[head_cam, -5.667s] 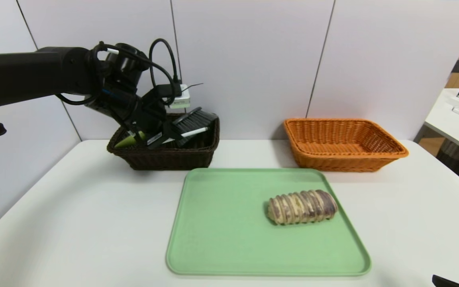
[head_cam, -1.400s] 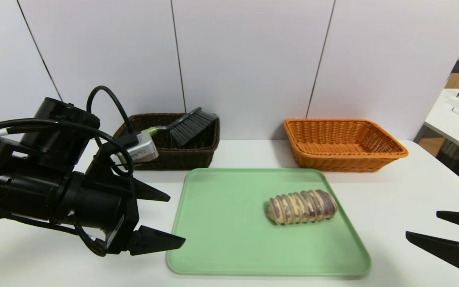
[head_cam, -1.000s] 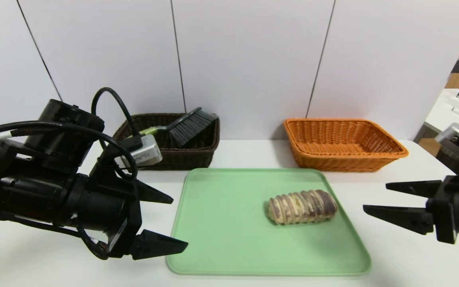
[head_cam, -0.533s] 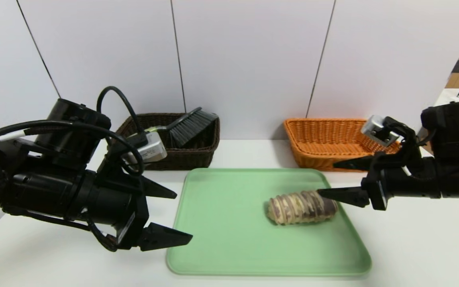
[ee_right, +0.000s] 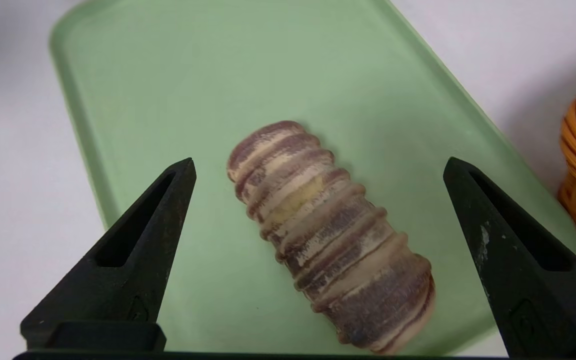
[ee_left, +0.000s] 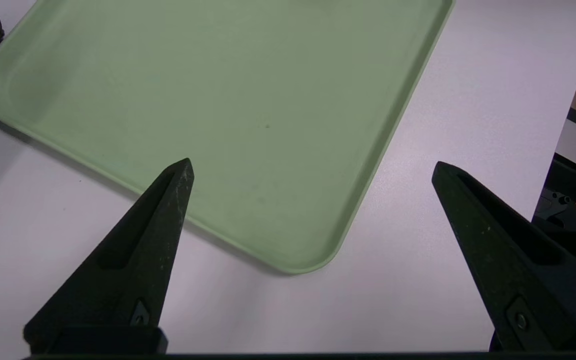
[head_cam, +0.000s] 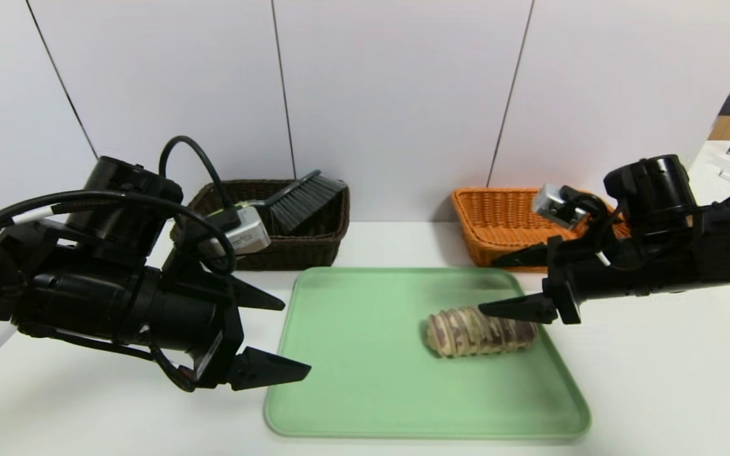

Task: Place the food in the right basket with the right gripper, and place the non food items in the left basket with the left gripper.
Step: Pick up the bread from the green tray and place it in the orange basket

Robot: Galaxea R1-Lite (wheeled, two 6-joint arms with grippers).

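Two baskets stand at the back of the table [head_cam: 656, 380]: the brown one [head_cam: 289, 250] upper left of centre, holding the brush [head_cam: 305, 196], the orange one [head_cam: 498, 218] to the right. One roll [head_cam: 479, 331] lies on the green tray [head_cam: 365, 392], right of centre. Right gripper [head_cam: 507, 285], fingers apart, hangs over the roll's right end. Left gripper [head_cam: 273, 335], also spread, hovers at the tray's left edge.
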